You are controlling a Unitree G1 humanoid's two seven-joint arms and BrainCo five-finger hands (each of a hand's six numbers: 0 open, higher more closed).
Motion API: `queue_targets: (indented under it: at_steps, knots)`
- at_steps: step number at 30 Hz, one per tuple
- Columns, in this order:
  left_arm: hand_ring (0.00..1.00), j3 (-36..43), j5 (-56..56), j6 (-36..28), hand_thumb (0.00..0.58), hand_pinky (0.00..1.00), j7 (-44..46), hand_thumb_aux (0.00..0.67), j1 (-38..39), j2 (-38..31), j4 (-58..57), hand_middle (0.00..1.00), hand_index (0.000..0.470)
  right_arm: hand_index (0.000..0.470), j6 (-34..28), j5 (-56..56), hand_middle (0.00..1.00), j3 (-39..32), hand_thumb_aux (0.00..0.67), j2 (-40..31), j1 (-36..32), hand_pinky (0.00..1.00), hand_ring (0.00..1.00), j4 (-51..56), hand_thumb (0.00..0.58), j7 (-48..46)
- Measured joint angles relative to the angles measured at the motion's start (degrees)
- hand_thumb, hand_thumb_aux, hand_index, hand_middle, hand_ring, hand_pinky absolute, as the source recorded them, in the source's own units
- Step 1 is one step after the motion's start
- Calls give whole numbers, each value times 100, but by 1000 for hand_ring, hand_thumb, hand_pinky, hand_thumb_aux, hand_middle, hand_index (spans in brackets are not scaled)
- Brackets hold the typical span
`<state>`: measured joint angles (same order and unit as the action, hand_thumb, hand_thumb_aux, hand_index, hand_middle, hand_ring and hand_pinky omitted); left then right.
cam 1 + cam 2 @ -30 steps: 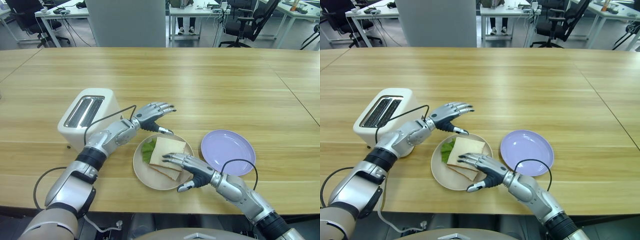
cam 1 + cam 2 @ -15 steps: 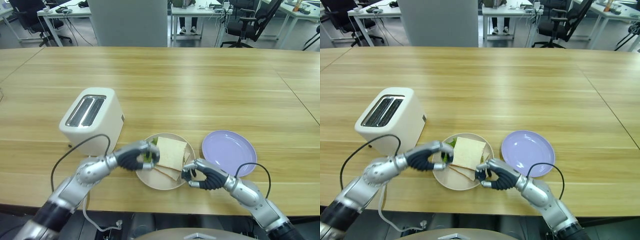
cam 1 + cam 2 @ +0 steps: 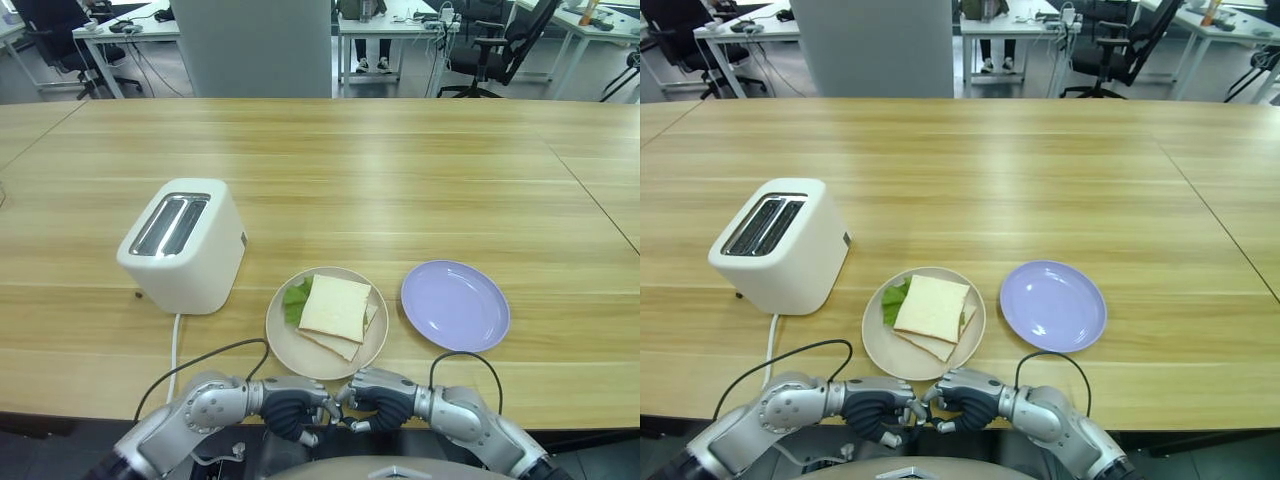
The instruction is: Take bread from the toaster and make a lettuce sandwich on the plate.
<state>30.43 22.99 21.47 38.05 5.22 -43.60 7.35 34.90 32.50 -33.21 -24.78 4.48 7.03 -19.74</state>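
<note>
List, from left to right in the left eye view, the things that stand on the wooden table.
toaster → beige plate holding the sandwich → purple plate

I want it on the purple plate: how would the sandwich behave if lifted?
The sandwich looks soft and light: thin white bread, likely to sag or dent when squeezed. Its top sits askew on the bottom, so the two may slide apart. The lettuce pokes out at its left edge and could slip free.
</note>
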Motion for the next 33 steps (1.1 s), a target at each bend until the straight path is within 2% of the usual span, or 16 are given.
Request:
queue_targets:
  at_steps: [12, 16, 20, 24, 28, 33]
  knots:
    - [1000, 39, 2021, 86, 580, 1000, -1825, 670, -1154, 468, -1164, 1000, 460, 460, -294, 1196, 1000, -48, 670, 221, -823, 1000, 1000, 906, 580, 1377]
    - [1000, 27, 2644, -193, 580, 1000, -2548, 670, -1561, 606, -1728, 1000, 460, 460, -620, 1594, 1000, -56, 670, 372, -1416, 1000, 1000, 1483, 580, 1955]
    - [1000, 30, 3125, -535, 580, 1000, -3183, 670, -2076, 819, -2444, 1000, 460, 460, -1011, 1993, 1000, -99, 670, 600, -2321, 1000, 1000, 2331, 580, 2514]
    - [1000, 94, 3409, -721, 580, 1000, -3694, 670, -2643, 1090, -3264, 1000, 460, 460, -1308, 2306, 1000, -270, 670, 887, -3165, 1000, 1000, 3414, 580, 3195]
    - [1000, 142, 3461, -728, 580, 1000, -3969, 670, -2857, 1205, -3517, 1000, 460, 460, -1398, 2359, 1000, -421, 670, 1073, -3666, 1000, 1000, 4116, 580, 3609]
    - [1000, 26, 3130, -502, 580, 1000, -4055, 670, -2577, 1179, -3185, 1000, 460, 460, -1286, 2274, 1000, -485, 670, 1013, -3798, 1000, 1000, 4274, 580, 3775]
